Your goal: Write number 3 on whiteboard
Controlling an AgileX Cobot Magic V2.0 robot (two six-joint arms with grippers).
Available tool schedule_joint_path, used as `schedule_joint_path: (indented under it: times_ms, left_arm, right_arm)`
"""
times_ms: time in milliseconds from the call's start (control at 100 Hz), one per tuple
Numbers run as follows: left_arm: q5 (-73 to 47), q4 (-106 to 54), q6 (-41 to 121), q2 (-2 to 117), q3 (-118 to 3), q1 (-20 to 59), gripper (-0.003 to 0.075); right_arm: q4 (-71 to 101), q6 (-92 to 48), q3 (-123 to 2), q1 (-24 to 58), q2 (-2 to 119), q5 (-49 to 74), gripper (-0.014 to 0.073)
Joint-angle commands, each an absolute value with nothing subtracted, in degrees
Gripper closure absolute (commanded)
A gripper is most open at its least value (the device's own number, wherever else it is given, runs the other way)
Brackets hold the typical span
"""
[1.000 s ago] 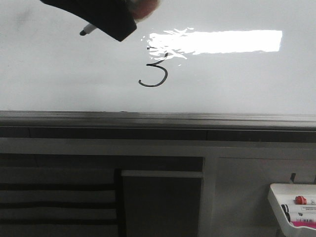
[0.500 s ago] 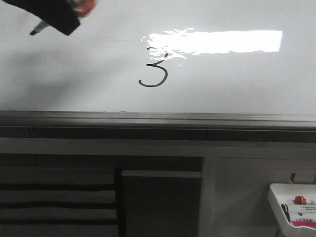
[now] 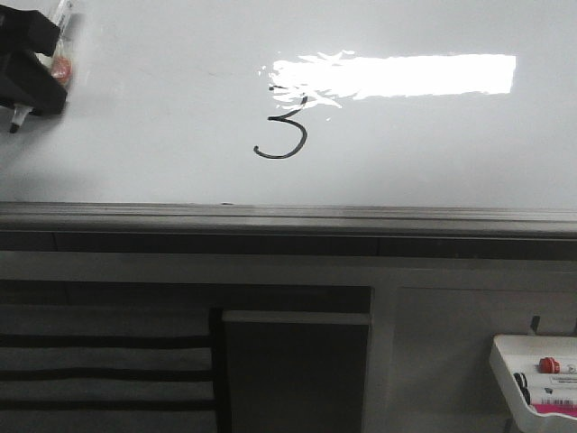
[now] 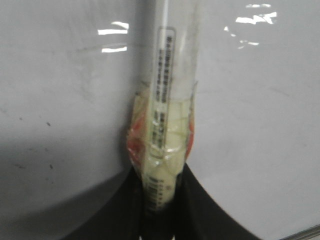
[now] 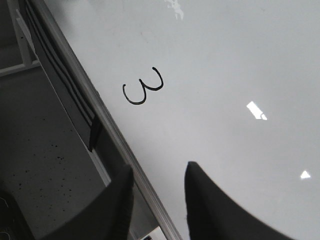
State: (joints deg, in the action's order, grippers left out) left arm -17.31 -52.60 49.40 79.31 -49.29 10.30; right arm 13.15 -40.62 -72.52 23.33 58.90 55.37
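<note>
The number 3 point(image 3: 281, 135) is written in black ink on the whiteboard point(image 3: 433, 153), just under the bright glare. My left gripper point(image 3: 27, 72) is at the far left edge of the board, well left of the digit. It is shut on a clear-wrapped marker point(image 4: 167, 100) whose dark tip point(image 3: 13, 126) points down. The left wrist view shows the gripper point(image 4: 160, 175) clamped round the marker's barrel, over blank board. My right gripper point(image 5: 157, 175) is open and empty over the board's lower edge. The number 3 point(image 5: 143, 90) lies ahead of it. The right gripper is out of the front view.
A grey metal rail point(image 3: 288, 216) runs along the board's lower edge; it also shows in the right wrist view point(image 5: 100, 125). A small white tray point(image 3: 532, 361) with red-capped and black-capped markers hangs at the lower right. Dark cabinet panels sit below the rail.
My left gripper has moved left and down with the marker, from above the digit's left side to the board's far left edge. The 3 is unchanged.
</note>
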Motion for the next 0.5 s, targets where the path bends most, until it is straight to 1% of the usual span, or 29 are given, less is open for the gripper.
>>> schedule_joint_path:
  times_ms: [0, 200, 240, 340, 490]
  left_arm:
    - [-13.3, -54.4, 49.9, 78.6, -50.6, 10.2, 0.0739]
    - [-9.9, -53.7, 49.7, 78.6, -50.6, 10.2, 0.0734]
    - [-9.9, -53.7, 49.7, 78.6, -50.6, 10.2, 0.0721]
    - [-10.1, -53.7, 49.7, 78.5, -50.6, 10.2, 0.0652]
    - [-10.8, -53.2, 49.7, 78.5, -50.6, 10.2, 0.0485]
  right_arm:
    - [13.7, -40.4, -74.3, 22.9, 58.1, 52.5, 0.0382]
    - [13.7, -40.4, -74.3, 22.9, 58.1, 52.5, 0.0382]
    - [13.7, -40.4, -74.3, 22.9, 58.1, 52.5, 0.0382]
    - [13.8, -40.4, -74.3, 22.9, 58.1, 52.5, 0.0382]
    - [13.8, -40.4, -74.3, 22.9, 58.1, 52.5, 0.0382]
